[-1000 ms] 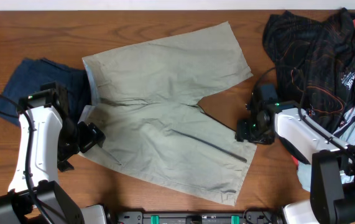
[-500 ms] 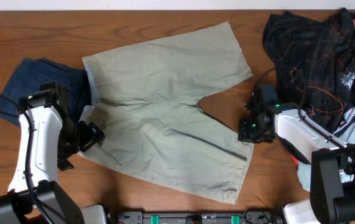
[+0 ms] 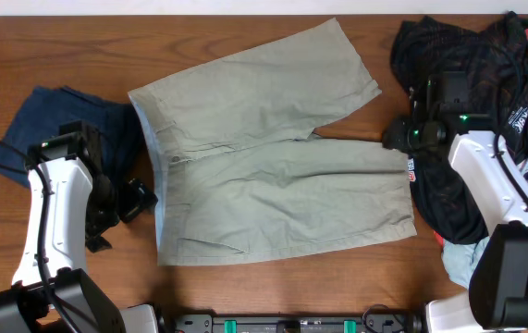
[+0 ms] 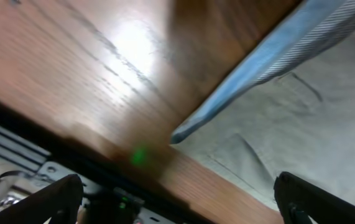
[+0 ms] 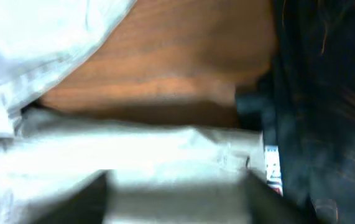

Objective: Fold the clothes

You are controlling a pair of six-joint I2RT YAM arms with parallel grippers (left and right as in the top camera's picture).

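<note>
Seeing khaki shorts (image 3: 273,176) flat on counter (image 3: 69,37), waistband just beside spread-open left tool (image 3: 139,196), leg hem at spread-open right tool (image 3: 399,143).

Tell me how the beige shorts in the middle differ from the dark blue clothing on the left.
The khaki shorts are pale beige; the navy garment is dark blue. The khaki shorts lie spread out with both legs showing, while the navy garment sits bunched in a compact pile. The khaki shorts cover far more surface than the navy garment. Both rest on the wooden table.
</note>
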